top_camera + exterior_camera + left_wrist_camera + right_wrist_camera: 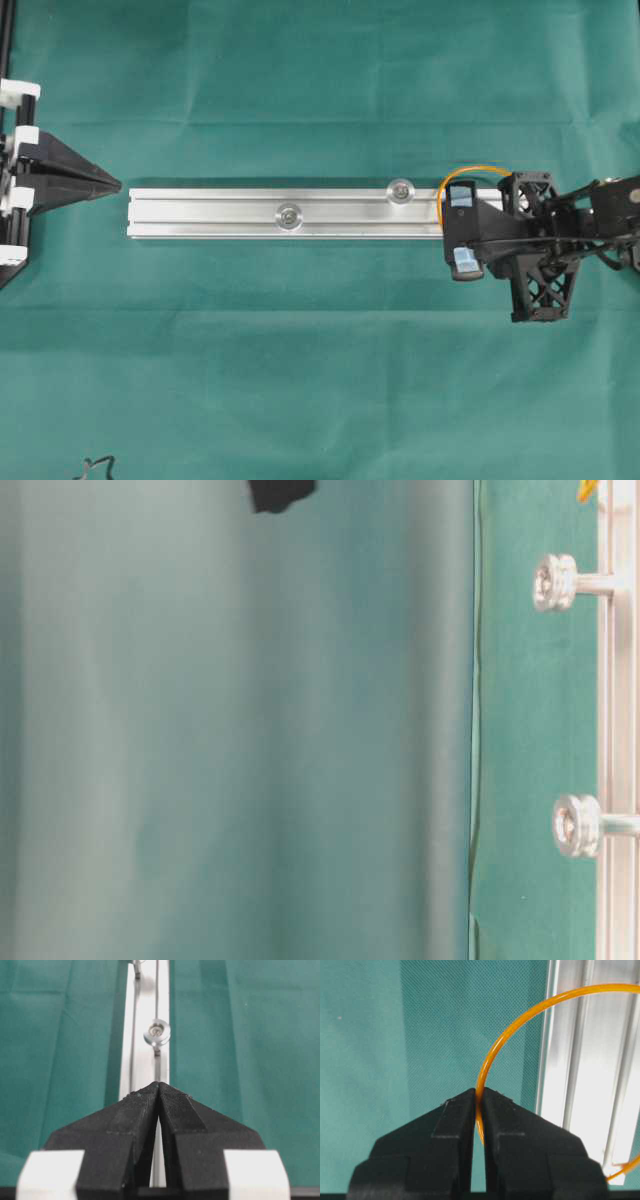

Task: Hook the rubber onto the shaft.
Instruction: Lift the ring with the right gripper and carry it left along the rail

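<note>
The orange rubber band point(441, 196) hangs by the right end of the aluminium rail point(200, 214). My right gripper point(455, 240) is shut on it. In the right wrist view the gripper point(480, 1091) pinches the band point(505, 1035) over the cloth, and the loop arcs across the rail point(590, 1060). Two silver shafts stand on the rail, one near its middle point(289, 214) and one nearer the band point(402, 190). My left gripper point(118, 185) is shut and empty, just off the rail's left end. In its own view point(159, 1085) it faces a shaft point(157, 1033).
Green cloth point(320, 380) covers the table all round the rail. The table-level view shows both shafts point(555, 582) point(577, 825) sticking out from the rail point(620, 730). A small dark cable point(95, 465) lies at the front left edge.
</note>
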